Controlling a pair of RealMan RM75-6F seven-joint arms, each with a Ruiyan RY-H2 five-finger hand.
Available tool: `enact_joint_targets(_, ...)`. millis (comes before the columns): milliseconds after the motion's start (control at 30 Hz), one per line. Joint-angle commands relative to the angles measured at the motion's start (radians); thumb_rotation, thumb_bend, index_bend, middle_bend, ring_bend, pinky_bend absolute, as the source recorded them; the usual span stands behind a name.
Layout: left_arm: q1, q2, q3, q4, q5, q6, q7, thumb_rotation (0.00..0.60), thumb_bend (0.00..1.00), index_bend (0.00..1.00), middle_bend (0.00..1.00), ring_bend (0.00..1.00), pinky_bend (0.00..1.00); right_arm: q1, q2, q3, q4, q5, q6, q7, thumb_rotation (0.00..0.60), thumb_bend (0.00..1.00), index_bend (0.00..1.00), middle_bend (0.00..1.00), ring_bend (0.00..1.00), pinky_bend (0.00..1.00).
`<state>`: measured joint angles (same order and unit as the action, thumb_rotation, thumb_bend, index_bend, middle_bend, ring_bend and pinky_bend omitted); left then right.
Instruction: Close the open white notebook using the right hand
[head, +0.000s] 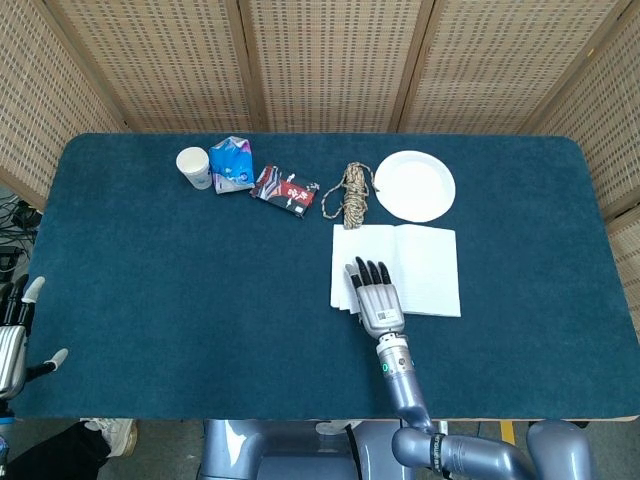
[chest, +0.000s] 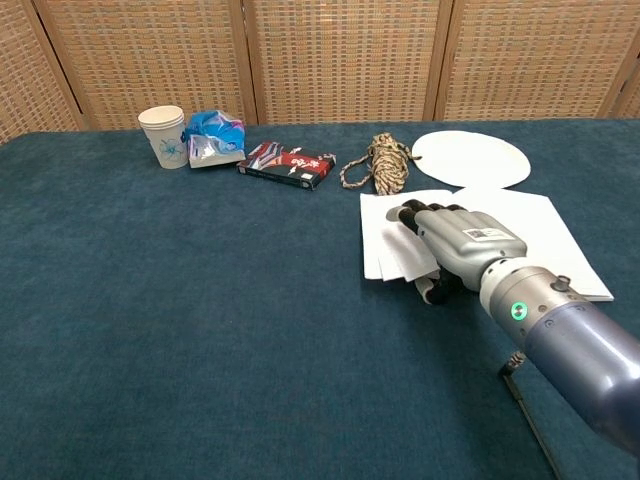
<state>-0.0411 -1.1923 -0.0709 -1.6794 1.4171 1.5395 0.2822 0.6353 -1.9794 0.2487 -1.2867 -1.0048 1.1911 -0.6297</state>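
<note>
Honestly, right hand (head: 374, 300) pinched the white notebook's (head: 425, 270) lifted left pages, thumb underneath; loose sheets looked ready to slip free.

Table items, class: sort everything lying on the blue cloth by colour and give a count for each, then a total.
White: 3 — paper cup, plate, notebook
Blue: 1 — packet
Red and black: 1 — flat pack
Tan: 1 — rope coil
Total: 6

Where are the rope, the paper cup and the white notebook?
rope (head: 346, 194), head view, middle of the coil
paper cup (chest: 165, 137), chest view, its side wall
white notebook (head: 428, 270), head view, bare right page
</note>
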Motion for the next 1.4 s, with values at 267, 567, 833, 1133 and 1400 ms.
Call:
enact_joint_targets(267, 0.0, -0.006, 0.004, 0.003, 0.01, 0.006, 0.002, 0.6, 0.07, 0.0, 0.0, 0.0, 0.0, -0.039, 0.01, 0.038, -0.055, 0.035, 0.015, 0.074, 0.6, 0.7, 0.03, 0.0, 0.0, 0.0)
enact_joint_targets(567, 0.002, -0.006, 0.008, -0.005, 0.02, 0.012, 0.006, 0.6, 0.07, 0.0, 0.0, 0.0, 0.0, -0.071, 0.05, 0.076, -0.141, 0.074, 0.042, 0.111, 0.6, 0.67, 0.03, 0.0, 0.0, 0.0)
enact_joint_targets(833, 0.009, -0.002, 0.015, -0.016, 0.039, 0.027, 0.007, 0.6, 0.07, 0.0, 0.0, 0.0, 0.0, -0.088, 0.077, 0.082, -0.182, 0.104, 0.044, 0.125, 0.6, 0.66, 0.05, 0.0, 0.0, 0.0)
enact_joint_targets(1133, 0.015, 0.002, 0.021, -0.034, 0.064, 0.046, 0.014, 0.6, 0.07, 0.0, 0.0, 0.0, 0.0, -0.101, 0.103, 0.093, -0.227, 0.108, 0.065, 0.149, 0.6, 0.67, 0.26, 0.0, 0.0, 0.0)
enact_joint_targets(1400, 0.02, 0.002, 0.027, -0.044, 0.08, 0.055, 0.025, 0.6, 0.07, 0.0, 0.0, 0.0, 0.0, -0.112, 0.132, 0.11, -0.266, 0.127, 0.083, 0.164, 0.6, 0.69, 0.35, 0.0, 0.0, 0.0)
